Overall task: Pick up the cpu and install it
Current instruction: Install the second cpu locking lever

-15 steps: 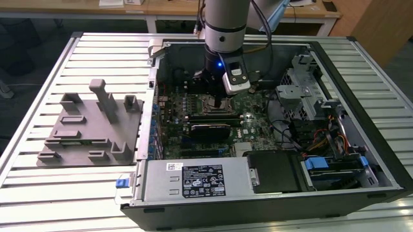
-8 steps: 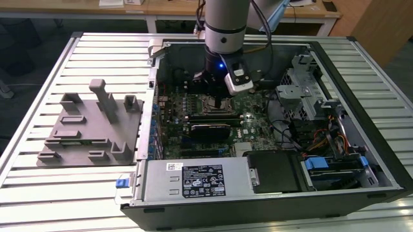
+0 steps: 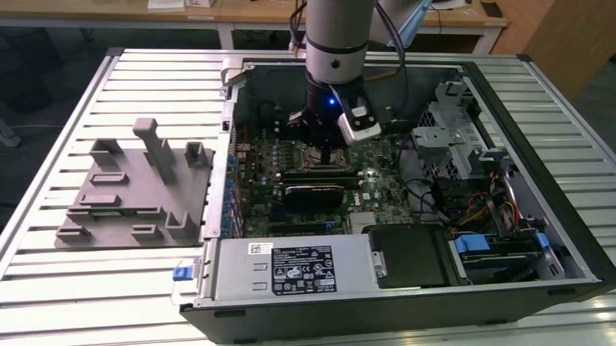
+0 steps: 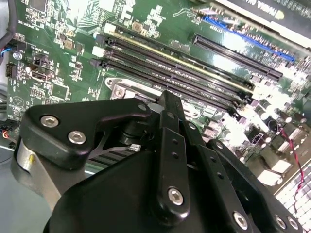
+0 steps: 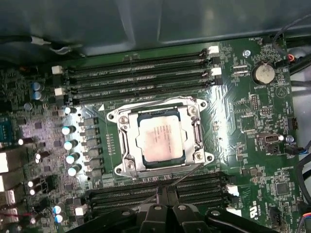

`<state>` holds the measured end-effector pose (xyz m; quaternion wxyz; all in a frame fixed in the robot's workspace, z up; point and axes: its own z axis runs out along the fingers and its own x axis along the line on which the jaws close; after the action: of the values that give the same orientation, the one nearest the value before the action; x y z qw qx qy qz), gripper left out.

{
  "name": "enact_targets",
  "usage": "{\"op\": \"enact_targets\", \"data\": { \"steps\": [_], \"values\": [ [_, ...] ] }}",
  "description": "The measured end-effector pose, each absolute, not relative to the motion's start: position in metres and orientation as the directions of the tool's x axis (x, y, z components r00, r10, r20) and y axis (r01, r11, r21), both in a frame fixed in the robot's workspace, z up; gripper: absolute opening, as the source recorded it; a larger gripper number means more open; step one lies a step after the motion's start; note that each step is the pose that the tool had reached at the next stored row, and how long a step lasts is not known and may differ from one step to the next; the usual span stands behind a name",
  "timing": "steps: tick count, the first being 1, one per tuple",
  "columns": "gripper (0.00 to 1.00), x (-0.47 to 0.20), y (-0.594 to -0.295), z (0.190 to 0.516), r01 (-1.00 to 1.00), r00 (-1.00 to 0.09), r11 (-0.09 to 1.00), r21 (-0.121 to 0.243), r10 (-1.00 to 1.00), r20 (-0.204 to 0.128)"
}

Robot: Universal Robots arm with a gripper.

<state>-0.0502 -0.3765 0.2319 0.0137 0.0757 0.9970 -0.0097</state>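
In the first wrist view the cpu (image 5: pixel 160 139) lies flat inside the metal-rimmed socket frame (image 5: pixel 127 160) on the green motherboard (image 5: pixel 243 116), its silver top facing up. My gripper (image 5: pixel 163 192) hangs just beside the socket's edge, over the memory slots there, with its fingers drawn together and nothing between them. A thin metal socket lever (image 5: pixel 187 175) runs from the frame's corner toward the fingertips. In the exterior view the gripper (image 3: pixel 332 155) reaches down into the open computer case (image 3: pixel 539 144) over the board's middle. In the second wrist view the gripper (image 4: pixel 169 104) stands over the black memory slots (image 4: pixel 194 73).
A grey plastic holder block (image 3: pixel 135 194) with upright posts sits on the slatted table at the exterior view's left. Inside the case, a power supply (image 3: pixel 288 267) lies at the front, a drive cage (image 3: pixel 452 122) and cables (image 3: pixel 481 209) at the right. Case walls ring the board.
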Motion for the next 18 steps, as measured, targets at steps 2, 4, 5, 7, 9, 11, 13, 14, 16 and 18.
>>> {"op": "enact_targets", "data": {
  "steps": [2, 4, 5, 7, 9, 11, 13, 14, 16, 18],
  "values": [
    [0.11, -0.0505, -0.3777, 0.2318, 0.145, -0.989, 0.989, -0.015, 0.144, -0.029],
    [0.11, -0.0511, -0.3784, 0.2315, 0.136, -0.99, 0.991, -0.009, 0.136, -0.028],
    [0.11, -0.0513, -0.3785, 0.2312, 0.13, -0.991, 0.991, -0.005, 0.13, -0.027],
    [0.11, -0.0514, -0.3785, 0.2304, 0.116, -0.993, 0.993, 0.005, 0.116, -0.026],
    [0.11, -0.0516, -0.3785, 0.2295, 0.097, -0.995, 0.995, 0.015, 0.097, -0.025],
    [0.11, -0.0518, -0.3786, 0.2287, 0.079, -0.997, 0.997, 0.019, 0.079, -0.025],
    [0.11, -0.0525, -0.38, 0.228, 0.069, -0.997, 0.997, 0.02, 0.069, -0.024],
    [0.11, -0.0531, -0.381, 0.2276, 0.066, -0.998, 0.998, 0.02, 0.066, -0.024],
    [0.11, -0.0547, -0.3831, 0.2267, 0.061, -0.998, 0.998, 0.023, 0.061, -0.024],
    [0.11, -0.0572, -0.3859, 0.2255, 0.057, -0.998, 0.998, 0.028, 0.057, -0.024]
  ]
}}
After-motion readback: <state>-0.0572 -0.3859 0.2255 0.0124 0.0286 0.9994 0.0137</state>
